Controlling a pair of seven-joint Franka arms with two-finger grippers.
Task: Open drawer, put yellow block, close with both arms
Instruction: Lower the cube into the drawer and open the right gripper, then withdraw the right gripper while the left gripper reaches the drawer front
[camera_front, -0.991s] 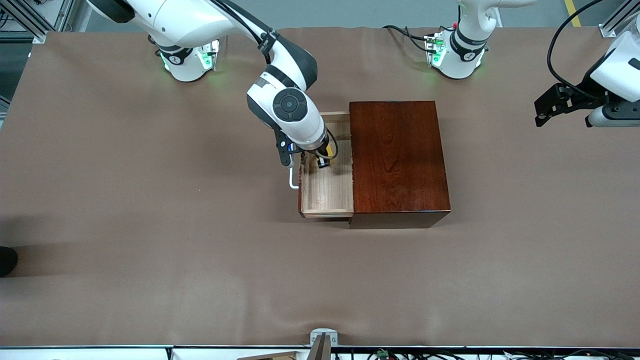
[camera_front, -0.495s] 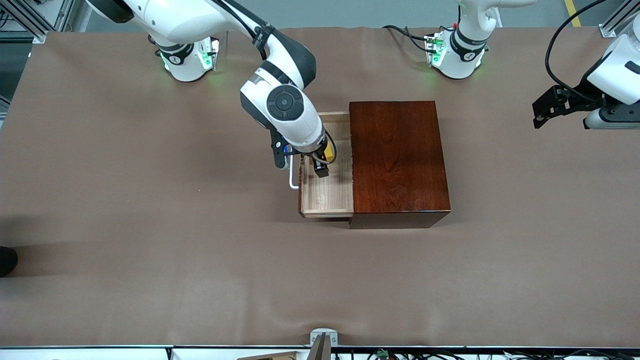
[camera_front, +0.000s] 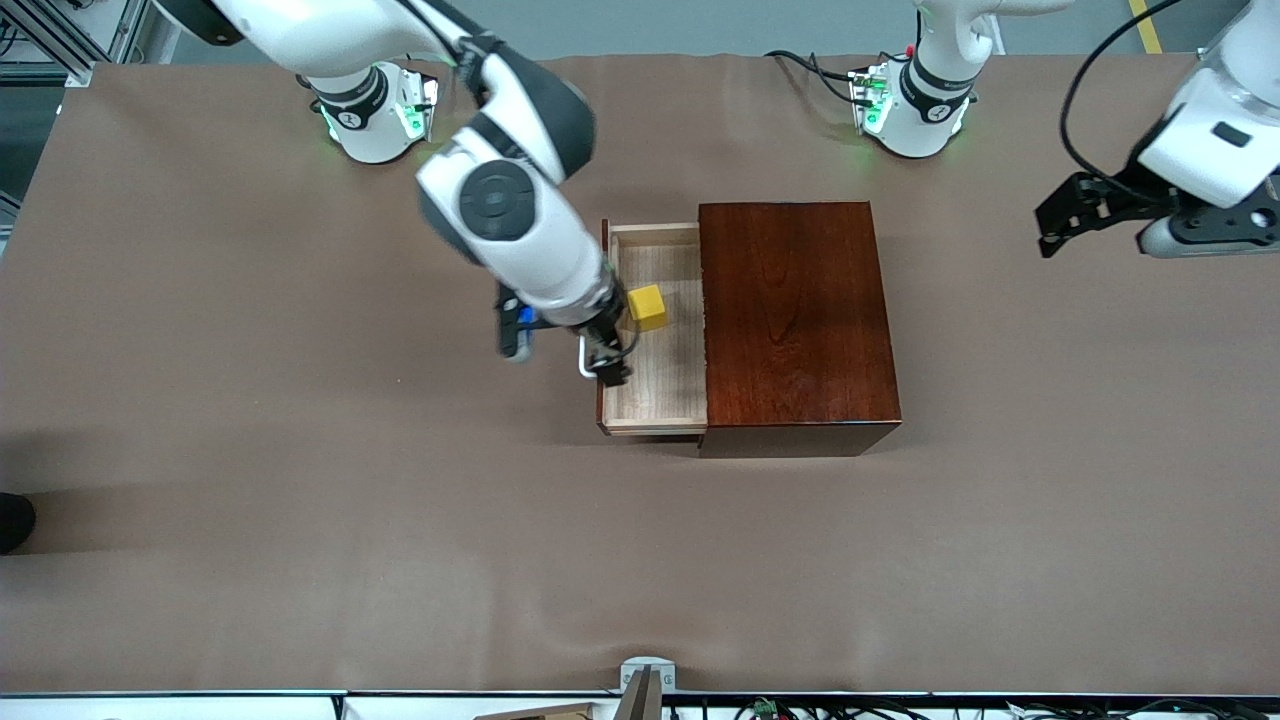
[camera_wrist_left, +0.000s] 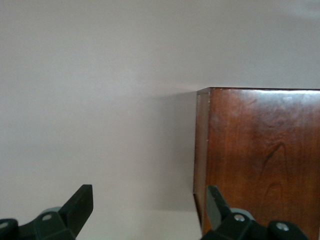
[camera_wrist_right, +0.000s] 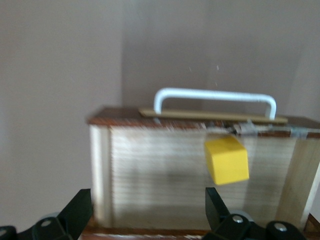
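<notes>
Hidden, cropped and blurred parts

In the front view the right arm's wrist covers the middle of the white handle (camera_front: 586, 362) and part of the drawer (camera_front: 660, 385) front, and most of the right tool (camera_front: 607, 368) is lost beneath it. The left arm (camera_front: 1215, 140), over the bench (camera_front: 250, 450) edge at its own end, is cut off by the frame. The right wrist view is blurred: the yellow block (camera_wrist_right: 227, 160) and the handle have soft outlines. The left wrist view crops the left tool (camera_wrist_left: 147, 207) to its fingertips and the dark box (camera_wrist_left: 260, 155) to one corner.

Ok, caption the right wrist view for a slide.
Open right hand above the pulled-out drawer, the yellow block lying inside near the white handle.
</notes>
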